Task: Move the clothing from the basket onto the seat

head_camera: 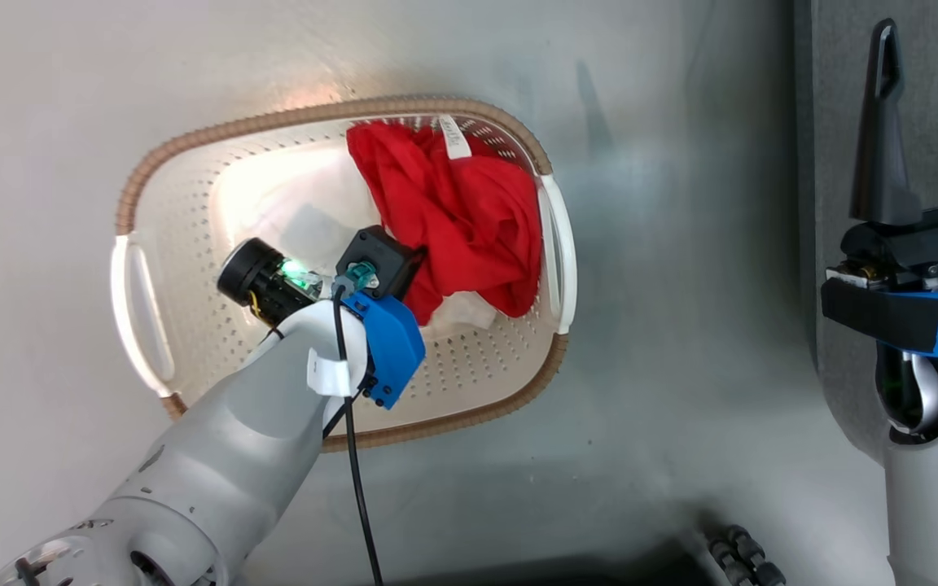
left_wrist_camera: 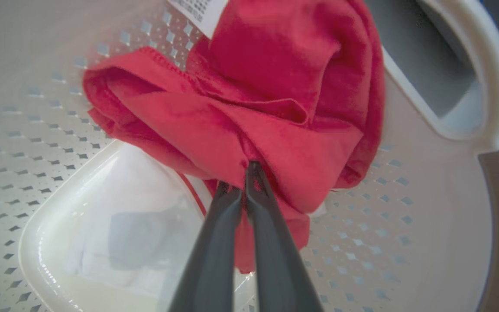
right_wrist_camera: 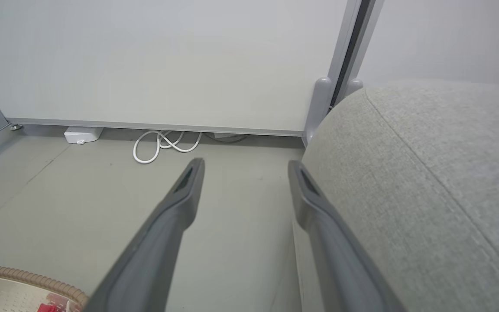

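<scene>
Grey floor (head_camera: pixel 681 285): basket (head_camera: pixel 469 382) | clothing (left_wrist_camera: pixel 275 108) inside, nipped between left pincer (left_wrist_camera: pixel 240 175) tips

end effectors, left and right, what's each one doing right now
Left end effector: closed, pinching the red garment inside the laundry basket.
Right end effector: open, holding nothing, beside the sofa cushion.

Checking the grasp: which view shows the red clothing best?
Left wrist view: the clothing is close up, the left gripper shut on a fold. The head view shows it bunched at the right end of the basket. The right wrist view catches a red sliver.
</scene>
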